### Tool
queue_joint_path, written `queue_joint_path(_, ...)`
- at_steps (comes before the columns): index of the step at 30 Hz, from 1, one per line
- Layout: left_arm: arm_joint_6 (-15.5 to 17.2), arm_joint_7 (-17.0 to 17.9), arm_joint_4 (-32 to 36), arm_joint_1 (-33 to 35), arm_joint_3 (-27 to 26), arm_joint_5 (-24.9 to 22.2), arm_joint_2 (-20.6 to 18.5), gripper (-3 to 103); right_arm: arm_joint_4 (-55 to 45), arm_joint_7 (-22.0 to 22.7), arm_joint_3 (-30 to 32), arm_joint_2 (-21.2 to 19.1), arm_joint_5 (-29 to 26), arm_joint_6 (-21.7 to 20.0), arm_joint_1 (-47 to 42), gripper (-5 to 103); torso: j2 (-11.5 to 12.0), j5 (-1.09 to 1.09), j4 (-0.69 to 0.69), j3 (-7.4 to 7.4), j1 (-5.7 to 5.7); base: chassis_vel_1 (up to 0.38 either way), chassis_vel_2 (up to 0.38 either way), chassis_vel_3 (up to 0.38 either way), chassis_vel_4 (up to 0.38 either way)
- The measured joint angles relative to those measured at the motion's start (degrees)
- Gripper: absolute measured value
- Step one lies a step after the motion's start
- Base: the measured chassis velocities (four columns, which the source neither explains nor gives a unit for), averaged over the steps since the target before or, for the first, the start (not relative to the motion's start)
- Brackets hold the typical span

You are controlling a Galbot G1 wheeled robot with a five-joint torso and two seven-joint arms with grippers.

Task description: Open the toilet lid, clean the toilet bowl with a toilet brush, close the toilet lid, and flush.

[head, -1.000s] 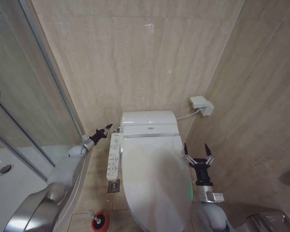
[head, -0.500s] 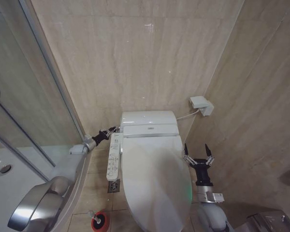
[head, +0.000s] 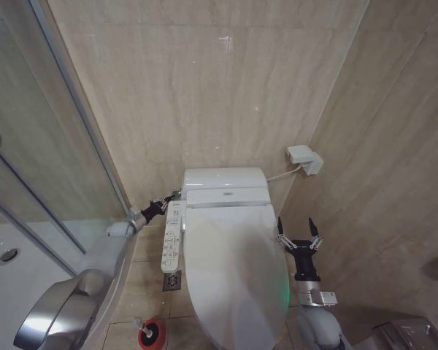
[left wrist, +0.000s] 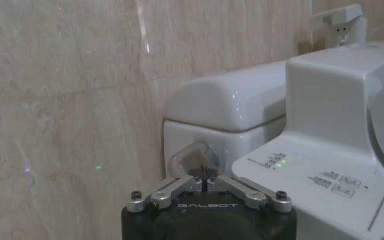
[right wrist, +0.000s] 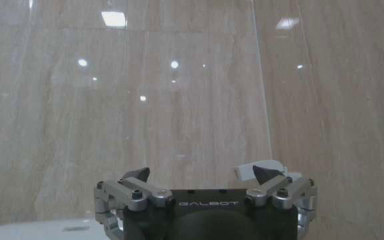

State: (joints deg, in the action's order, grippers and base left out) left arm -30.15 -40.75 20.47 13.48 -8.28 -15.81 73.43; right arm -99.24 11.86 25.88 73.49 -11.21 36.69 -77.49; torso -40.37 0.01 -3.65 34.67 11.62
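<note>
The toilet lid (head: 233, 270) lies flat, down over the toilet bowl, which is hidden beneath it. My left gripper (head: 169, 197) is at the left side of the white tank (head: 224, 177). In the left wrist view its fingers (left wrist: 204, 176) are shut together, tips against the chrome flush lever (left wrist: 193, 157) on the tank's side. My right gripper (head: 295, 232) hangs open beside the lid's right edge, holding nothing, and faces the tiled wall (right wrist: 202, 172). The toilet brush (head: 141, 324) stands in its red holder cup (head: 151, 336) on the floor at the lower left.
A white control panel (head: 172, 235) runs along the toilet's left side, close under my left arm. The glass shower screen (head: 36, 146) and white shower tray (head: 14, 270) are on the left. A wall socket box (head: 304, 158) with a cable sits at the right of the tank. A floor drain (head: 171, 280) lies beside the toilet.
My left gripper has moved right and slightly down to the tank's side, and its fingers have stayed shut. The right arm has stayed put.
</note>
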Motion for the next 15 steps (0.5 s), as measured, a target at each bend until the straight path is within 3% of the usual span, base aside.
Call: queue_joint_path(15,0.52,1.73,-0.93,0.08,-0.15,0.58,1.04,0,-0.17,-0.02,0.13,-0.01,0.16,0.23,-0.49,100,0.01,-0.01,-0.01,0.02,0.01,0.000,0.000,0.000,0.000)
